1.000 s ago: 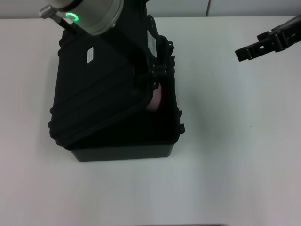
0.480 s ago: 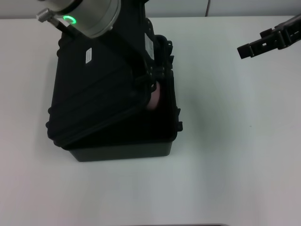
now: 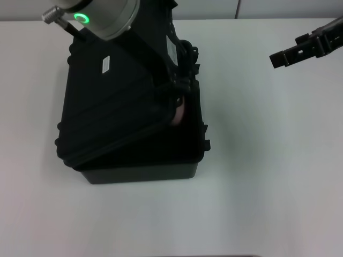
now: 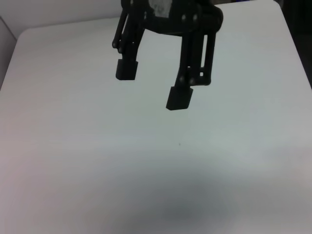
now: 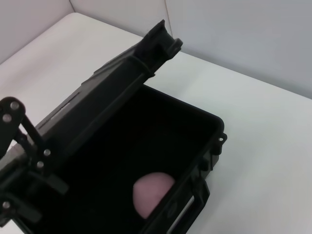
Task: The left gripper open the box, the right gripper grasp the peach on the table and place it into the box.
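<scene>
Head camera looks steeply down on the worktop (image 3: 257,187); right wrist camera looks closely into the box (image 5: 204,122), shared with head view.

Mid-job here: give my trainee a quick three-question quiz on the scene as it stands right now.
1. True or false: the peach lies inside the box.
2. Which gripper is at the raised lid? A) the left gripper B) the right gripper
3. Fill in: the right gripper hangs with its fingers ____ over the bare table.

Key
1. True: the right wrist view shows it on the box floor near the latch wall.
2. A: the green-ringed arm reaches the lid's edge; the right gripper is off to the side.
3. open
</scene>
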Tool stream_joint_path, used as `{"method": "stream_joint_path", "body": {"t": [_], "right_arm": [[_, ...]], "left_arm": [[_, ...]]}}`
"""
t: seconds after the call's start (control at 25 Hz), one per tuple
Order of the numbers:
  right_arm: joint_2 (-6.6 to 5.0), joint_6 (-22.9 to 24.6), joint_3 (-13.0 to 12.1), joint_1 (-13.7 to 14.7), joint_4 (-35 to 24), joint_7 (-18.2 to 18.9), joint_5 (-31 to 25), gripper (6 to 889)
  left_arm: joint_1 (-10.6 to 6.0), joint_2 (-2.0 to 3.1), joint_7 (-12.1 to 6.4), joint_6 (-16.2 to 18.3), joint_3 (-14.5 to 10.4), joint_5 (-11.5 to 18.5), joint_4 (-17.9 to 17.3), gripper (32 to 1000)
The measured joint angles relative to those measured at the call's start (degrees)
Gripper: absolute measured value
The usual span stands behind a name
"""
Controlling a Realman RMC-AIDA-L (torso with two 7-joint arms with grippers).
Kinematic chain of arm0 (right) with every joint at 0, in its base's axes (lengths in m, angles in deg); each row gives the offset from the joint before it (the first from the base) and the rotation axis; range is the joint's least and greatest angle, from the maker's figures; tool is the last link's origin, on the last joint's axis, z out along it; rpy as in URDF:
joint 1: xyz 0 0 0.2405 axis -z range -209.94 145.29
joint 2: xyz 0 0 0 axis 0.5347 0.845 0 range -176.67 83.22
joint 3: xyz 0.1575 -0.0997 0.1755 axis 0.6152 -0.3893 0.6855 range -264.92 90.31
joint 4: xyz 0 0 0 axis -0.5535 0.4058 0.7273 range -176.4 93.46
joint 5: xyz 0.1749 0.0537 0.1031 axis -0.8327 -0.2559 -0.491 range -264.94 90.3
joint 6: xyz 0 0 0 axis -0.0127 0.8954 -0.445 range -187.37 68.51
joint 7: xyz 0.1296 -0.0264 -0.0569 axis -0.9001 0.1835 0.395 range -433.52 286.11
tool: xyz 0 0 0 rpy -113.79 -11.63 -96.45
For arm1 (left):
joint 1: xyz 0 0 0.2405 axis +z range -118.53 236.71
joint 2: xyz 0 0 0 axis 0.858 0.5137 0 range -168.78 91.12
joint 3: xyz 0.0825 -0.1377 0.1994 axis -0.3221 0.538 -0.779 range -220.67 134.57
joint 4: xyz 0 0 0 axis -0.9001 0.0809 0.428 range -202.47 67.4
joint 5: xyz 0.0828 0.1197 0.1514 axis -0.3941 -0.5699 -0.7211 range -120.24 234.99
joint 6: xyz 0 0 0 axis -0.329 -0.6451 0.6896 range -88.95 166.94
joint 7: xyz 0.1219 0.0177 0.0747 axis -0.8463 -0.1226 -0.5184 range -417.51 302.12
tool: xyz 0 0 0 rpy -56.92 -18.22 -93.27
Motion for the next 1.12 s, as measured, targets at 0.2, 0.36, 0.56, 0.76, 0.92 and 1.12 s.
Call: {"method": "stream_joint_path", "body": {"t": [0.2,0.36,0.56,0.76,0.92,1.12], "right_arm": [[0.00,0.0,0.0,0.0,0.0,0.2,-0.1,883],[-0.05,0.0,0.0,0.0,0.0,0.3,-0.2,883],[-0.15,0.0,0.0,0.0,0.0,0.3,-1.0,883],[-0.18,0.0,0.0,0.0,0.0,0.3,-1.0,883],[-0.24,0.0,0.0,0.0,0.0,0.4,-1.0,883],[-0.26,0.0,0.0,0.0,0.0,0.4,-1.0,883]], "left_arm": [[-0.07,0.04,0.42,0.2,0.2,0.4,-0.3,318],[-0.43,-0.01,0.51,0.7,0.2,0.5,-0.4,394],[-0.72,-0.07,0.71,1.2,0.2,0.6,-0.4,570],[-0.94,-0.09,1.04,1.3,0.3,0.6,-0.5,728],[-1.05,-0.12,1.05,1.3,0.3,0.7,-0.5,788],[-1.07,-0.06,1.20,1.0,0.3,0.6,-0.5,788]]}}
